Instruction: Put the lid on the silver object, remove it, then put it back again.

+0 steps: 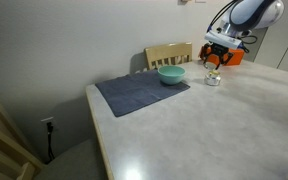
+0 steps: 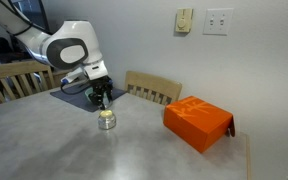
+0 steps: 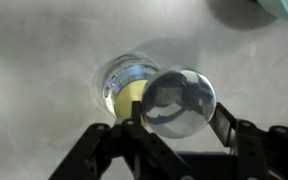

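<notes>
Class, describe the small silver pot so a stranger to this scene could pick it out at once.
Start at the pale table. Between the orange box and the teal bowl stands the silver pot, directly under the tool holding the lid. It is a short shiny cylinder, far smaller than either neighbour.

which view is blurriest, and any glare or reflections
wrist view: softest, the lid between the jaws and the silver object under it are blurred, the lid mirrors its surroundings; in an exterior view: pale sheen on the table; in an exterior view: the orange box is evenly lit
</notes>
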{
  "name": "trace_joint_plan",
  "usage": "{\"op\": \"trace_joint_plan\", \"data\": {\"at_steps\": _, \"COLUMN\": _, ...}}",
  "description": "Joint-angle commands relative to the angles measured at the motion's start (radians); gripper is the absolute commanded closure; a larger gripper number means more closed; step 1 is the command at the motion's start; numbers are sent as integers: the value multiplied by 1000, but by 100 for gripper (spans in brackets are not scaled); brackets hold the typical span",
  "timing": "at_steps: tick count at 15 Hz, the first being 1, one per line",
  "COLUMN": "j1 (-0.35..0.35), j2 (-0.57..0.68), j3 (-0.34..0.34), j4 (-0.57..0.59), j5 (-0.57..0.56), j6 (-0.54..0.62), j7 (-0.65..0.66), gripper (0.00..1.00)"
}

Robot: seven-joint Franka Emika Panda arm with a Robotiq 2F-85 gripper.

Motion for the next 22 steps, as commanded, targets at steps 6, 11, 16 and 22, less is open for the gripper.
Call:
{"op": "trace_joint_plan", "data": {"at_steps": 6, "j1": 3, "j2": 0, "j3": -14, "j4": -67, "j5": 4, "j6": 48, "j7": 4, "gripper": 56}}
{"op": "trace_joint_plan", "data": {"at_steps": 11, "j1": -3, "j2": 5, "j3": -24, "j4": -51, "j5": 4, "j6": 31, "j7": 0, "gripper": 56}}
{"op": "trace_joint_plan", "data": {"at_steps": 16, "j1": -10, "j2": 14, "j3": -23, "j4": -32, "j5": 9, "j6": 15, "j7": -4, "gripper": 56}}
{"op": "trace_joint_plan", "data": {"at_steps": 22, "j1": -24, "j2": 30, "j3": -15, "j4": -12, "j5": 17, "j6": -1, "j7": -14, "gripper": 56}}
